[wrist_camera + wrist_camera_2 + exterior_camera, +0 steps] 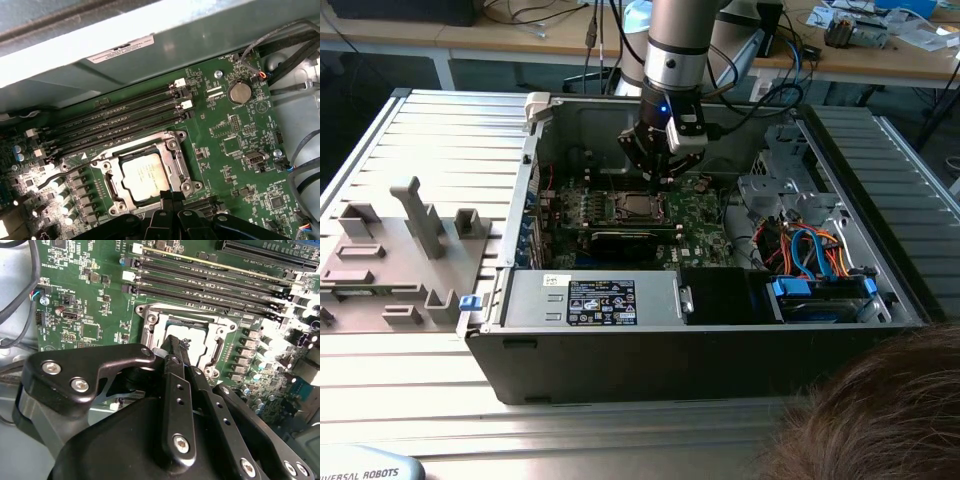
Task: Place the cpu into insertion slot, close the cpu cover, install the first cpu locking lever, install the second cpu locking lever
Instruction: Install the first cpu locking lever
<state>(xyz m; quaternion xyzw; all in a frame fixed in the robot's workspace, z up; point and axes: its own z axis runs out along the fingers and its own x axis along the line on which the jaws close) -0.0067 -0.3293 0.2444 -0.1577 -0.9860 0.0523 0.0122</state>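
The small flat square cpu point(145, 174) with its dull silver-grey metal top already lies in the insertion slot point(111, 186), a square dark socket with a silver rim, directly below the tool's tips. The cpu cover point(170, 147), a thin silver metal frame plate with a square window, seems to lie down around the chip, though whether it is latched I cannot tell.

The black two-fingered tool point(175, 347) hangs vertically from the arm inside the open grey computer case point(620, 345), fingers drawn together on nothing, tips just above the socket's right edge.

The risk, as I judge it: a slightly off descent could press the tips onto the chip's top or the green motherboard point(235, 150) beside it, scratching parts or missing any lever.
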